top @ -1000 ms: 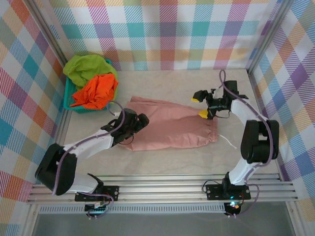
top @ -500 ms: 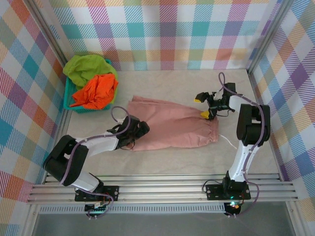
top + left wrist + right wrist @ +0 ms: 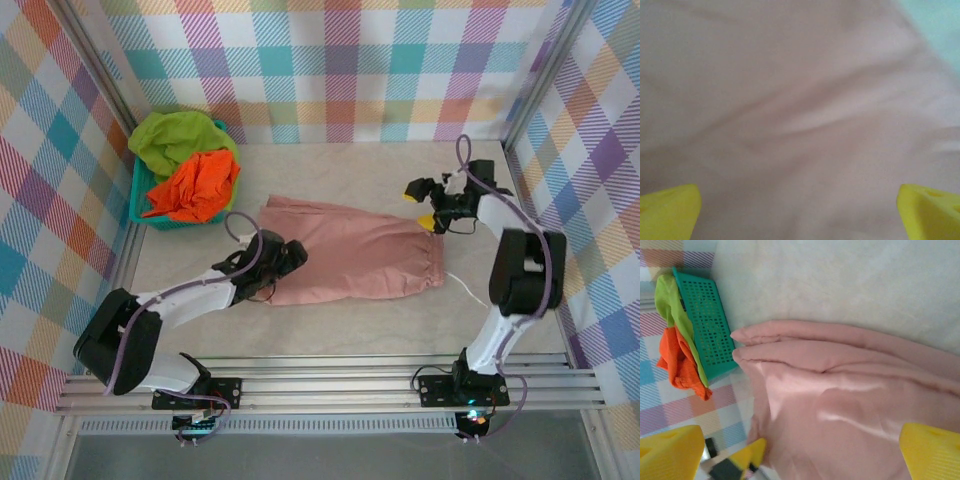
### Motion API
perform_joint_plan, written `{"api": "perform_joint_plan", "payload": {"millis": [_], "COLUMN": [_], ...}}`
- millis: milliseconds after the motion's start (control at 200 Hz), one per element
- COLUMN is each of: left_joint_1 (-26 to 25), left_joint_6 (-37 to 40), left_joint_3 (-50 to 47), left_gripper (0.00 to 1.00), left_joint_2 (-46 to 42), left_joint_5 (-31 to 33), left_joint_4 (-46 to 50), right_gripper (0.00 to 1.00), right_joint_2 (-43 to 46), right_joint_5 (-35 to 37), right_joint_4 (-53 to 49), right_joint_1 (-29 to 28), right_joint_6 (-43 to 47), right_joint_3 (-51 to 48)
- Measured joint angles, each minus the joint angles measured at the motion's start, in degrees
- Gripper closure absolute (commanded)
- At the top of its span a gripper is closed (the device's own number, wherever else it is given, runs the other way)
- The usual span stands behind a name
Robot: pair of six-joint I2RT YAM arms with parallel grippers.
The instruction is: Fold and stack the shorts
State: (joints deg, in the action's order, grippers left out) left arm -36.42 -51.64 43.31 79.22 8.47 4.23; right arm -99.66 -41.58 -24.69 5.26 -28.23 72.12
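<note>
The dusty pink shorts (image 3: 350, 262) lie spread flat mid-table, waistband to the right. My left gripper (image 3: 288, 254) is low over their left end, open; in the left wrist view its yellow fingertips (image 3: 670, 210) sit wide apart with pink cloth (image 3: 800, 115) under the left gripper (image 3: 800, 212), nothing pinched. My right gripper (image 3: 420, 208) hovers open above the shorts' far right corner. The right wrist view looks along the pink shorts (image 3: 850, 390) past the right gripper (image 3: 800, 452). Orange shorts (image 3: 195, 185) and lime green shorts (image 3: 175, 138) are piled in the basket.
The teal mesh basket (image 3: 140, 198) stands at the far left against the plaid wall, and its side (image 3: 710, 325) faces the right wrist camera. A white drawstring (image 3: 465, 283) trails off the waistband to the right. Bare table lies in front of and behind the pink shorts.
My right gripper has drifted slightly right and toward the back, off the waistband edge. The left gripper has shifted only a little at the shorts' left end. Both stay open.
</note>
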Motion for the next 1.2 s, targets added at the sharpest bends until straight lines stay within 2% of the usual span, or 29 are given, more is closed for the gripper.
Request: {"api": "perform_joint_plan", "payload": {"millis": [100,205,320,395,560,640,785,1205], "left_joint_1": [-2.36,-5.35,-8.81,-10.84,-14.53,-15.67,-16.33,-16.31], "left_joint_6": [1.66,2.64,3.19,3.52,3.04,2.21,0.63,-2.71], "left_joint_3": [8.96,18.43,29.31,35.67,46.31,48.98,48.68,40.89], "left_gripper": [0.00,0.12,0.39,0.61,0.87,0.93,0.93,0.93], "left_joint_2": [-0.04,3.41,13.29,21.11,36.76,42.40,48.19,48.76], "left_joint_5": [-1.46,-4.22,-8.74,-11.93,-16.63,-18.86,-21.90,-23.45], "left_joint_4": [1.99,2.64,2.95,3.28,4.66,4.63,3.48,-7.87], "right_gripper": [0.00,0.03,0.05,0.06,0.12,0.15,0.19,0.27], "right_joint_2": [10.23,14.99,14.10,13.09,11.76,10.47,7.72,2.86], "right_joint_5": [5.49,9.64,12.83,13.73,14.12,13.81,13.03,10.21], "right_joint_4": [-2.91,-4.37,-5.79,-6.80,-6.93,-6.21,-4.94,-1.86], "right_joint_1": [2.32,7.56,11.58,11.78,11.47,11.50,11.50,9.42], "right_joint_6": [3.74,5.99,6.67,6.67,6.73,6.69,6.69,6.27], "right_joint_3": [-2.80,-7.91,-14.38,-17.38,-18.91,-18.91,-19.06,-19.96]}}
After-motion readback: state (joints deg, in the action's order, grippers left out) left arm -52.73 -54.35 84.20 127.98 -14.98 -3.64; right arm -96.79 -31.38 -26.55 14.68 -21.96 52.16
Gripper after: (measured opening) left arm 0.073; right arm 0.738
